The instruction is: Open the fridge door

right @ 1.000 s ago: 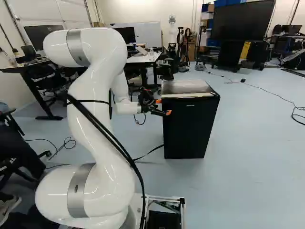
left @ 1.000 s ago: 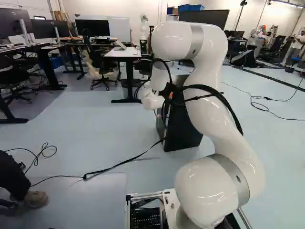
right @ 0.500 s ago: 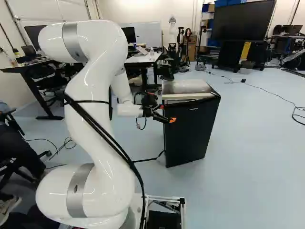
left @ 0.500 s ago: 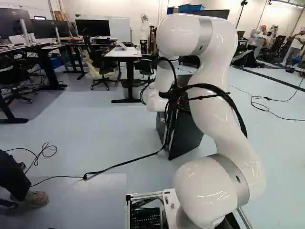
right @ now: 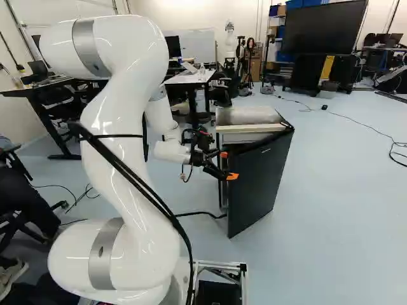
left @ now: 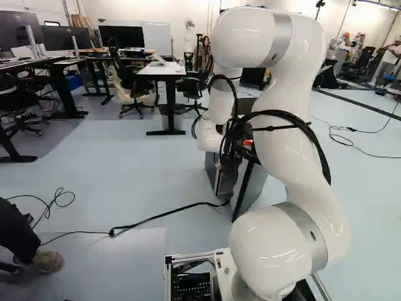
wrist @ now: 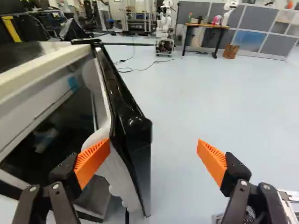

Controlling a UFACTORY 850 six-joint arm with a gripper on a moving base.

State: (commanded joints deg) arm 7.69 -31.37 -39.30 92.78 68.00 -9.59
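The black fridge (right: 247,115) stands ahead of the arm with its door (right: 259,181) ajar. In the right base view my gripper (right: 228,166) is at the door's free edge. Seen from the wrist, the gripper (wrist: 154,142) is open, its orange pads wide apart. One pad (wrist: 91,162) lies on the inner side of the door (wrist: 132,123), at the white lining; whether it presses there I cannot tell. The other stands clear of the door's outer face. Through the gap the fridge's dark inside (wrist: 46,135) shows.
A black cable (left: 166,214) runs over the floor to the fridge's foot. A white-topped desk (left: 164,70) and chairs stand farther back. Another robot (wrist: 164,29) stands far off. A person's leg and shoe (left: 47,260) show at the left of the left base view.
The door has swung from closed to clearly ajar, towards the base. My arm has drawn the gripper back along with it. The base has not moved.
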